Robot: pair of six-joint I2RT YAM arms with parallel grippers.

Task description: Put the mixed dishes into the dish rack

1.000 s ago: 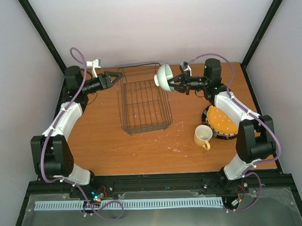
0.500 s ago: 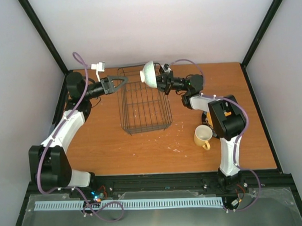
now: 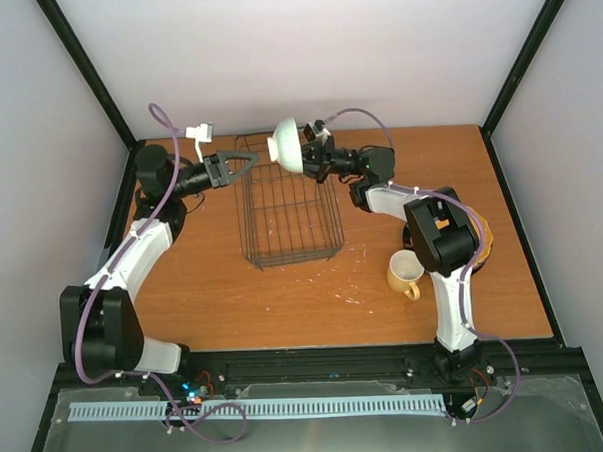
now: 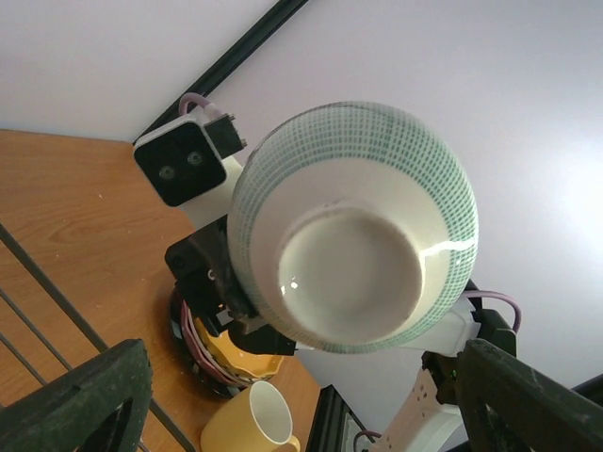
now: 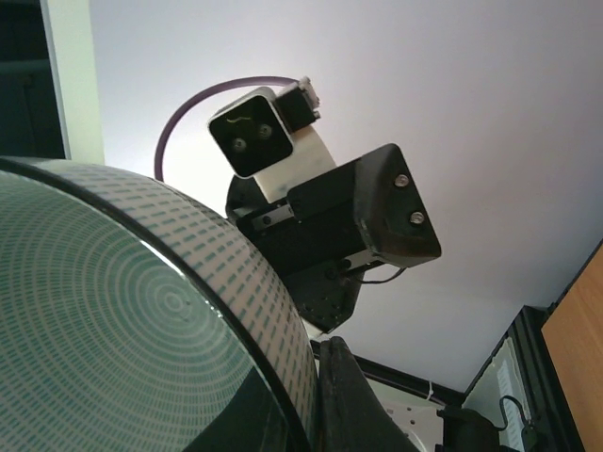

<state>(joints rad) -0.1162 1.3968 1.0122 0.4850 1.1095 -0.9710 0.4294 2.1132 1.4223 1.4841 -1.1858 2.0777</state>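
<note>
The pale bowl with a blue-green pattern (image 3: 284, 147) hangs on its side above the far end of the dish rack (image 3: 293, 259), a dark wire basket. My right gripper (image 3: 308, 157) is shut on its rim, one finger (image 5: 350, 400) pressed against the rim's outside. My left gripper (image 3: 246, 164) is open just left of the bowl, apart from it. In the left wrist view the bowl's (image 4: 353, 226) foot faces me between and beyond the spread fingers (image 4: 80, 405). The cream-yellow mug (image 3: 406, 271) stands on the table. The plates (image 4: 226, 363) are stacked behind it, orange-yellow on top.
The right arm's forearm (image 3: 437, 230) stretches across the plate stack and hides most of it from above. Black frame posts (image 3: 85, 70) and white walls close in the table's back and sides. White specks lie on the wood in front of the rack.
The right arm has swung the bowl leftward to the middle of the rack's far end, close to the left gripper. The left gripper has opened wider and edged right.
</note>
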